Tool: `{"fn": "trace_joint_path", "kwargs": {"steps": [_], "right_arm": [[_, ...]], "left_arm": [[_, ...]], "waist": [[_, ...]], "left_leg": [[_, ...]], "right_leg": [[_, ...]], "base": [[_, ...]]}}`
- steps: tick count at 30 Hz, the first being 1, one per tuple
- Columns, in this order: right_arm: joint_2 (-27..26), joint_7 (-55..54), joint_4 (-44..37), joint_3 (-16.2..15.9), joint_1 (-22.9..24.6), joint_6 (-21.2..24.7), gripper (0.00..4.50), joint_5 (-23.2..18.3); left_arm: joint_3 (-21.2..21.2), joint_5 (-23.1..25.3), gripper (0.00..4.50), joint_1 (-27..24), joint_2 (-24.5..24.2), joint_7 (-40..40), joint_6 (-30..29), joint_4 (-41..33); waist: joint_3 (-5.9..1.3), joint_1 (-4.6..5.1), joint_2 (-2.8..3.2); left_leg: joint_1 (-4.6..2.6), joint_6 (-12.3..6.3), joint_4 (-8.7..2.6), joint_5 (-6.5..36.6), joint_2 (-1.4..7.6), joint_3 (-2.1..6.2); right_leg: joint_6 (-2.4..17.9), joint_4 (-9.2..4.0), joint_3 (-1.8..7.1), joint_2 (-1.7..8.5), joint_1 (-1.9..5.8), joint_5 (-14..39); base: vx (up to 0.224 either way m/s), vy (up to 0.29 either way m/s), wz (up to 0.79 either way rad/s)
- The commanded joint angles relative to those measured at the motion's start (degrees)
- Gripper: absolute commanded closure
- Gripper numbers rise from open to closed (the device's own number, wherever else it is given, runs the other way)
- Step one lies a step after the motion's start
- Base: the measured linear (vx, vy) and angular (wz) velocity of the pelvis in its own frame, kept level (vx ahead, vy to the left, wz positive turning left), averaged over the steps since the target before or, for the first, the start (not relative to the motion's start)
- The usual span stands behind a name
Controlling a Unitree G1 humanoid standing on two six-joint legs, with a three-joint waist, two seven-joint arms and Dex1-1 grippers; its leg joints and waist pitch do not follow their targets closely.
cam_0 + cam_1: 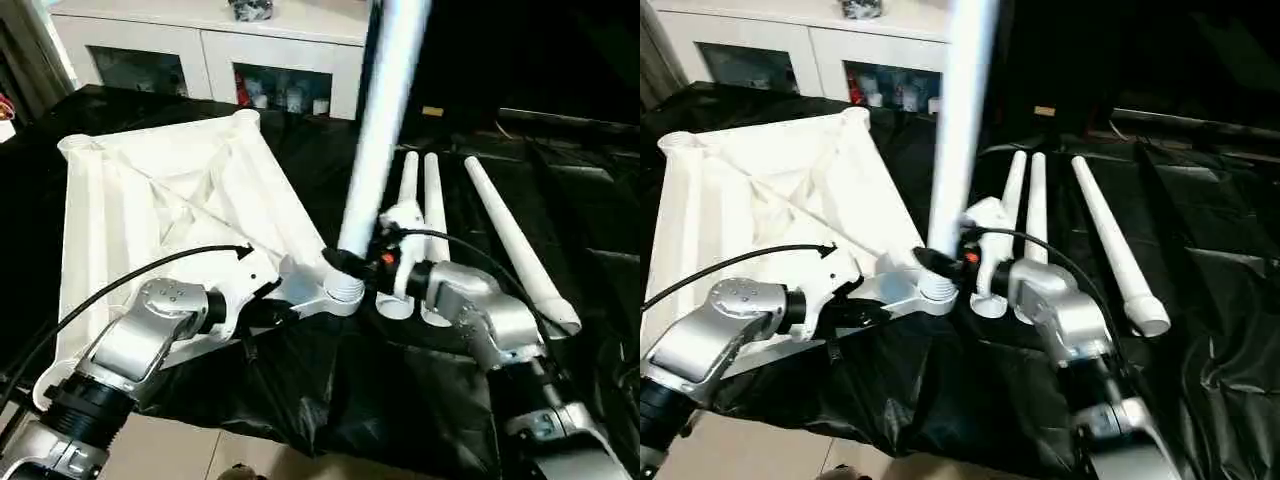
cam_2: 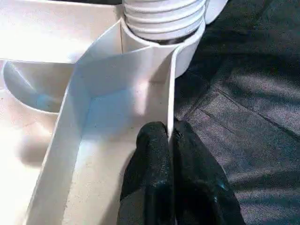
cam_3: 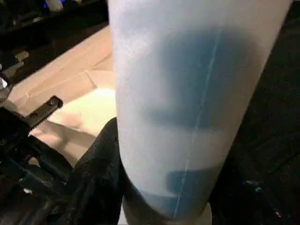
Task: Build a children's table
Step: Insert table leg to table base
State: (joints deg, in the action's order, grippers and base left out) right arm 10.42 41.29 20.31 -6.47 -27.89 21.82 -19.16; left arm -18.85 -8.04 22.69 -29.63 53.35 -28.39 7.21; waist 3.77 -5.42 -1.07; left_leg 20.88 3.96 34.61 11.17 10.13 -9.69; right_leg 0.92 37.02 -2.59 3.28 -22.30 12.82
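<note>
Left gripper [image 2: 171, 140] is pinching a rib of the tabletop [image 1: 150, 190], right gripper [image 1: 350, 265] is clasping the upright leg [image 1: 380, 130] in the corner socket [image 1: 340, 292].

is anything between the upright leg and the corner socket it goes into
Nothing visible does. The upright leg, gripped by the right gripper, has its threaded end at the corner socket.

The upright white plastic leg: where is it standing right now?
The upright white plastic leg stands in the tabletop's near corner socket, gripped by the right gripper.
</note>
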Motion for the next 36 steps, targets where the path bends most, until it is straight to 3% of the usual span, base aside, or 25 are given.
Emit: {"fn": "trace_joint_path", "kwargs": {"steps": [1,9,12,13,15,16,20,22,29,32,34,35,36], "right_arm": [[0.42,-0.69,1.69,2.20,2.44,-0.52,2.61,0.09],[-0.04,-0.27,-1.17,2.42,7.13,-4.27,2.61,-0.09],[-0.04,-0.94,-2.35,1.34,8.15,-5.10,2.61,1.12],[-0.02,-1.92,-3.08,-1.07,8.42,-6.14,2.61,3.67],[-0.07,-1.90,-3.30,-1.76,8.41,-6.36,2.61,4.18],[-0.29,-2.18,-3.48,-2.41,8.45,-6.54,2.61,4.78],[-0.42,-2.86,-3.18,-3.37,8.24,-6.42,2.61,5.94],[0.28,-2.04,-1.99,-5.88,7.54,-6.88,2.61,8.30],[0.83,0.55,1.50,-9.12,5.22,-6.49,2.61,11.08],[1.86,4.99,5.48,-10.44,2.92,-7.43,2.61,11.63],[2.33,6.86,6.14,-10.75,2.43,-7.58,2.61,11.38],[2.74,8.81,6.64,-11.04,2.09,-7.92,2.61,11.16],[2.82,9.20,6.74,-11.10,2.02,-7.99,2.61,11.13]], "left_arm": [[2.77,-1.59,4.50,1.42,1.23,-1.24,0.73,0.02],[3.19,-0.77,4.50,1.98,1.75,-2.14,1.34,1.23],[3.28,-0.63,4.50,2.02,1.85,-2.15,1.45,1.44],[3.26,-0.22,4.50,2.16,2.13,-2.07,1.79,1.74],[3.25,-0.14,4.50,2.20,2.26,-2.07,1.81,1.78],[3.22,-0.03,4.50,2.13,2.39,-2.07,1.87,1.78],[3.14,0.09,4.50,1.92,2.36,-1.96,2.03,1.69],[2.83,0.24,4.50,1.46,2.12,-1.73,2.22,1.07],[2.31,0.31,4.50,1.05,1.67,-0.64,2.16,-0.25],[1.70,0.39,4.50,1.13,0.67,0.86,2.53,-1.14],[1.27,0.38,4.50,1.18,-0.04,1.87,2.57,-1.72],[0.83,0.36,4.50,1.15,-0.68,2.92,2.84,-2.19],[0.75,0.36,4.50,1.15,-0.81,3.13,2.90,-2.27]], "waist": [[-4.23,-0.30,0.27],[-4.24,-0.75,0.25],[-4.12,-0.84,0.44],[-4.08,-0.84,0.37],[-3.97,-0.83,0.39],[-3.95,-0.81,0.09],[-3.82,-0.77,0.13],[-3.76,-0.73,0.08],[-3.64,-0.11,0.07],[-3.62,0.20,-0.49],[-3.74,0.03,-0.22],[-3.78,0.05,-0.78],[-3.88,0.01,-0.65]], "left_leg": [[-0.28,-1.24,-3.81,3.69,2.63,0.71],[-0.33,-1.25,-3.92,4.43,2.68,0.77],[-0.46,-1.04,-4.00,5.52,2.69,0.77],[-0.46,-0.77,-4.05,5.91,2.70,0.77],[-0.49,-0.21,-4.20,6.72,2.70,0.82],[-0.55,-0.13,-4.24,7.22,2.74,0.79],[-0.55,0.04,-4.35,7.97,2.71,0.86],[-0.59,0.20,-4.42,8.53,2.70,0.88],[-0.69,0.40,-4.58,10.34,2.71,1.00],[-0.72,0.14,-4.62,10.77,2.79,0.99],[-0.79,0.05,-4.52,10.10,2.80,0.97],[-0.69,-0.21,-4.59,9.21,2.86,0.98],[-0.72,-0.31,-4.55,9.05,2.84,1.02]], "right_leg": [[12.79,-3.89,2.83,4.83,2.99,0.74],[12.56,-4.03,2.82,4.81,2.98,1.23],[12.40,-4.28,2.81,4.78,2.78,3.07],[12.13,-4.35,2.87,4.79,2.80,3.91],[11.52,-4.53,2.86,4.81,2.72,5.71],[11.35,-4.66,2.89,4.86,2.71,6.66],[10.89,-4.78,2.97,4.89,2.70,8.08],[10.50,-4.91,2.99,4.89,2.65,9.45],[10.41,-5.14,3.03,4.93,2.58,11.66],[10.69,-5.21,2.98,4.93,2.53,12.33],[10.80,-5.11,3.09,5.01,2.53,11.28],[10.91,-4.91,3.02,4.92,2.67,9.72],[11.09,-4.78,2.96,4.92,2.67,9.03]], "base": [[0.000,0.000,0.00],[0.000,0.000,0.00],[0.000,0.000,0.00],[0.000,0.000,0.00],[0.000,0.000,0.00],[0.000,0.000,0.00],[0.000,0.000,0.00],[0.000,0.000,0.00],[0.000,0.000,0.00],[0.000,0.000,0.00],[0.000,0.000,0.00],[0.000,0.000,0.00],[0.000,0.000,0.00]]}}
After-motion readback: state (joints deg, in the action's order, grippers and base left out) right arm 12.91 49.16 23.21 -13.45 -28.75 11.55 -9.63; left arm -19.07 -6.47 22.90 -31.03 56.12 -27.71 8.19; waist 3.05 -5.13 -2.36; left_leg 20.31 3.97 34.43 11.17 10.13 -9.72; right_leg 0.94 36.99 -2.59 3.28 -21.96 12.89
